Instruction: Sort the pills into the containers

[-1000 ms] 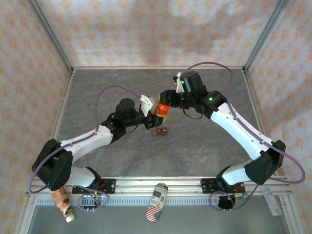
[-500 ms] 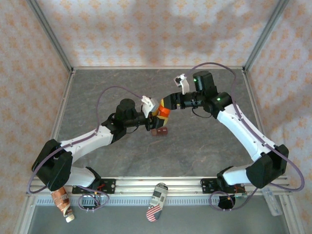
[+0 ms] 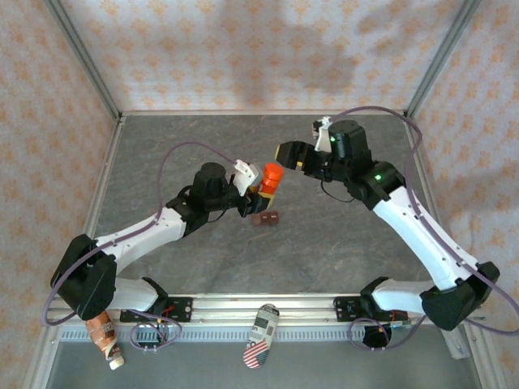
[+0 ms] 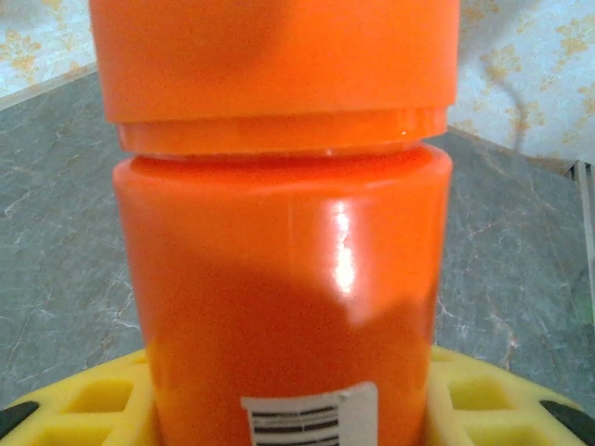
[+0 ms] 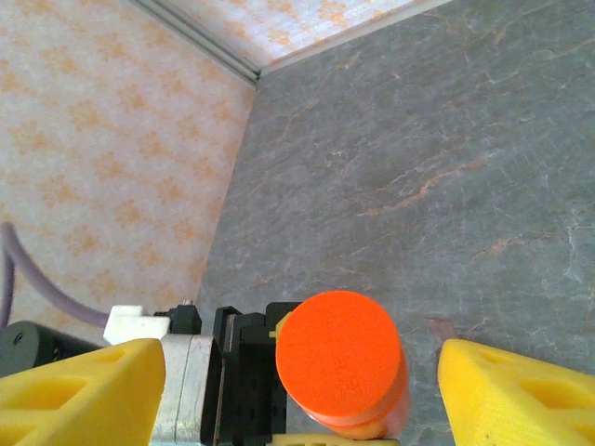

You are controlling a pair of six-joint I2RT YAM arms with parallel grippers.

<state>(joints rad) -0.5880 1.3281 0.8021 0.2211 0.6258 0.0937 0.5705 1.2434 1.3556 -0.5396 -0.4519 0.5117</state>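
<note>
Top external: left gripper [image 3: 258, 193] clamps the orange bottle [image 3: 272, 174] mid-table; right gripper [image 3: 285, 151] (jaws spread, empty) hangs just clear.

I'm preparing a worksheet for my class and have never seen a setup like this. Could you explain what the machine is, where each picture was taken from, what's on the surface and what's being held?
These are two robot arms bolted side by side at the near edge of a grey table. Each arm ends in a two-finger gripper. The wide picture comes from a fixed camera above and behind the arms. The other two come from a camera on each wrist, so the yellow shapes at their edges are that arm's own fingers.

The left gripper is closed on an upright orange bottle with its cap on. The right gripper is open and hangs over the cap without touching it. A small dark red-brown container sits on the table beside the bottle, nearer the arms' bases.
</note>
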